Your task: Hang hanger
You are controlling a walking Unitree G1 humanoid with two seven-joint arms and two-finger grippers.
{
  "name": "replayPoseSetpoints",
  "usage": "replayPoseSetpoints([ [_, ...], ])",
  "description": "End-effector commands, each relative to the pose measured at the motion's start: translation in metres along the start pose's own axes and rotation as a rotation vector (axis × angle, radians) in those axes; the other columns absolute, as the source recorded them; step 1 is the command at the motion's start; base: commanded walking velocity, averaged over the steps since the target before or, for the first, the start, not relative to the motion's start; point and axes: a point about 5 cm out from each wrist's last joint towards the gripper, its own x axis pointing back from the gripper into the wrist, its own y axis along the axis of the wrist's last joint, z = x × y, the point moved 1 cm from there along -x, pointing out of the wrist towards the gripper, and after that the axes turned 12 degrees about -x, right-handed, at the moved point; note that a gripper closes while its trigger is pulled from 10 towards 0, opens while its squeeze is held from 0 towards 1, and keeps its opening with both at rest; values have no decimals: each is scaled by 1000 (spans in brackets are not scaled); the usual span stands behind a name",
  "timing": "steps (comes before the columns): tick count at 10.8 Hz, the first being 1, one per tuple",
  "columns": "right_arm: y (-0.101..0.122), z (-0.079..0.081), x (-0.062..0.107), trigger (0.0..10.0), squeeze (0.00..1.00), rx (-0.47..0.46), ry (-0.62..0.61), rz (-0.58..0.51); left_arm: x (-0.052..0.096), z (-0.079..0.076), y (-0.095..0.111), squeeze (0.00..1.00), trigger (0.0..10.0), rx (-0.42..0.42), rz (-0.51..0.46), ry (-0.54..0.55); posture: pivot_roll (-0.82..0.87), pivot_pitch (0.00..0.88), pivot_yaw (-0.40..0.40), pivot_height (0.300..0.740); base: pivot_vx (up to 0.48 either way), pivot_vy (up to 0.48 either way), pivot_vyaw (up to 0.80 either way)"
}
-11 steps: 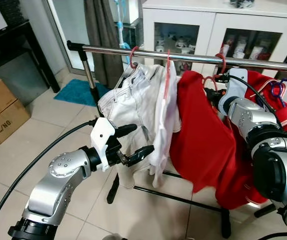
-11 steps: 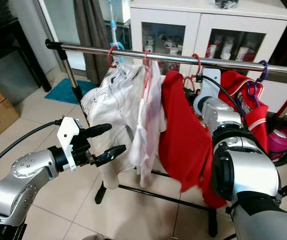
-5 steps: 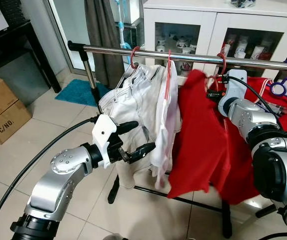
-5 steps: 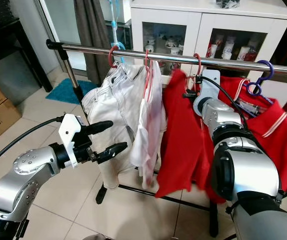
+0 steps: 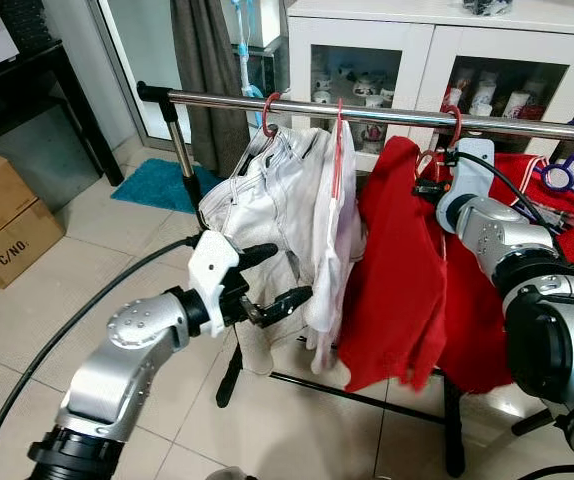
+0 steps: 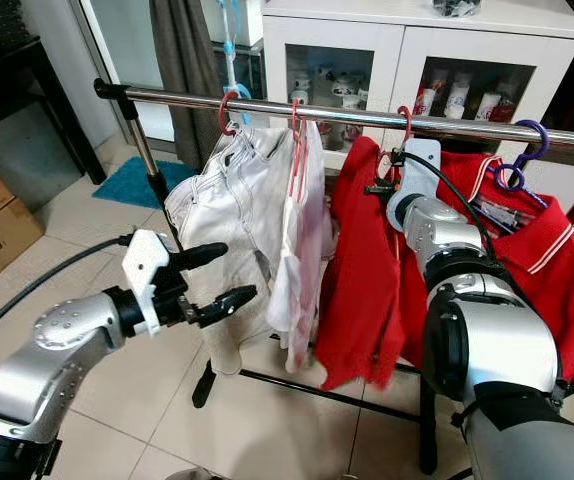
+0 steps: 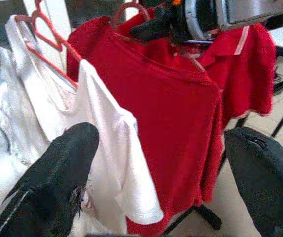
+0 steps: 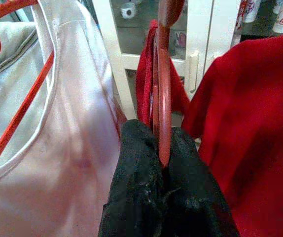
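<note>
The red hanger point(image 8: 162, 84) carrying the red shirt point(image 5: 399, 270) hooks over the metal rail point(image 5: 387, 114), pinched by the right gripper point(image 8: 161, 168) fingers, while the left gripper point(image 5: 272, 275) hovers spread-fingered beside the white trousers point(image 5: 267, 195).

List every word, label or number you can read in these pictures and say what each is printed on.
"C/NO." on the side of the cardboard box on the floor by the black table.
The cups and jars behind the glass doors of the white cabinet bear markings too small and blurred to read.
No readable print on the hanging clothes or the clothes rail.
</note>
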Motion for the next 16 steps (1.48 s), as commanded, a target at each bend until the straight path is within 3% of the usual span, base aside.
replayPoseSetpoints([
  [1, 13, 9, -1, 0, 0, 2, 18, -39, -1, 3, 2, 965, 10000, -25, 4, 11, 6, 0, 85, 740, 0, 0, 0],
  [3, 22, 13, -1, 0, 0, 111, -2, -123, -3, 10, -7, 286, 10000, -35, 68, 141, 0, 0, 68, 740, 0, 0, 0],
  [4, 18, 18, 0, 0, 0, 194, -6, -194, -2, 10, -13, 0, 10000, -1, 82, 227, 7, 0, 49, 740, 0, 0, 0],
  [7, 9, 22, 6, 0, 0, 221, 7, -315, 0, 12, -17, 0, 10000, 2, 75, 290, 3, 0, 39, 740, 0, 0, 0],
  [9, -3, 23, 9, 0, 0, 228, 23, -320, 0, 11, -19, 0, 10000, 3, 79, 294, -5, 0, 47, 740, 0, 0, 0],
  [10, -20, 18, 22, 0, 0, 231, 24, -344, -3, 12, -18, 0, 10000, -13, 78, 296, -12, 0, 53, 740, 0, 0, 0],
  [13, -33, 11, 50, 0, 0, 198, 1, -431, -6, 11, -17, 0, 10000, 5, 59, 319, -28, 0, 42, 740, 0, 0, 0],
  [16, -67, 20, 68, 0, 0, 255, 67, -260, -3, 10, -21, 0, 10000, 18, 61, 348, -16, 0, 3, 740, 0, 0, 0],
])
